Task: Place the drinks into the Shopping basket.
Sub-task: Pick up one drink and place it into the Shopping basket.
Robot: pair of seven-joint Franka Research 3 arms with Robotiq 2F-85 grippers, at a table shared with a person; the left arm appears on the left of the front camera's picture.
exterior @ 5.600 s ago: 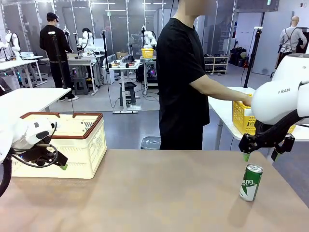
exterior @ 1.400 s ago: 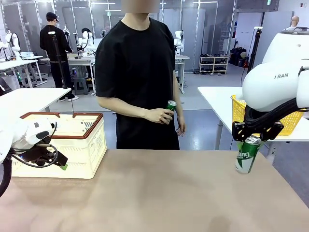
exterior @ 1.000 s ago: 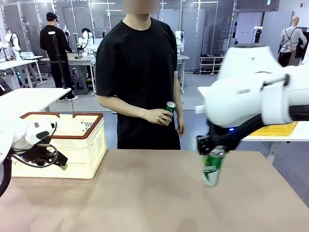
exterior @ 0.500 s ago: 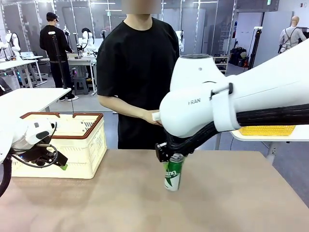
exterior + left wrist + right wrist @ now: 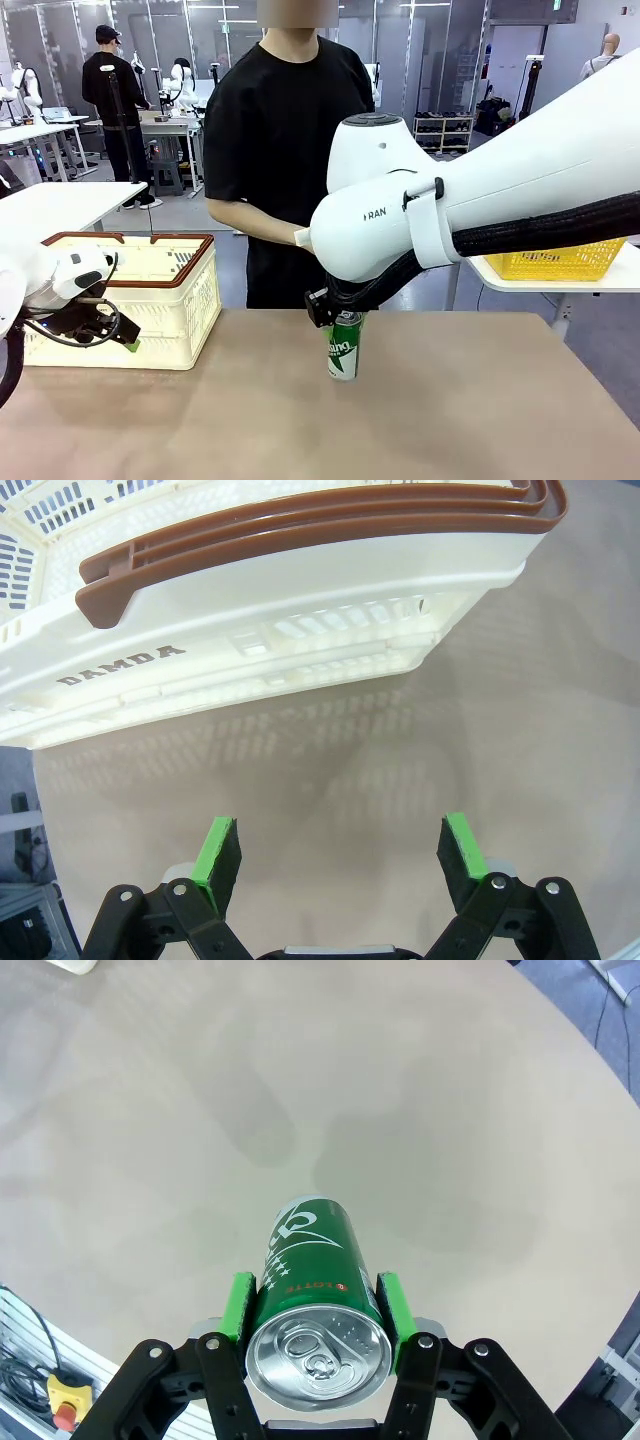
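Slim green can (image 5: 344, 346), silver pull-tab top, white lettering, small red "LOTTE" mark. Near upright at frame centre of the front view, clamped near its top in the right jaws, low over the tan bench (image 5: 470, 420). Left jaws wide open, empty, lower left, beside the cream lattice Shopping basket (image 5: 190, 300).

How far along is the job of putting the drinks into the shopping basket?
Done: nothing sure; the Shopping basket hides its floor from the front. In hand: the right claw is shut on a green can, near the middle of the table, apart from the basket. The left claw is open and empty near the basket. Left: carry this can to the basket and release it inside.
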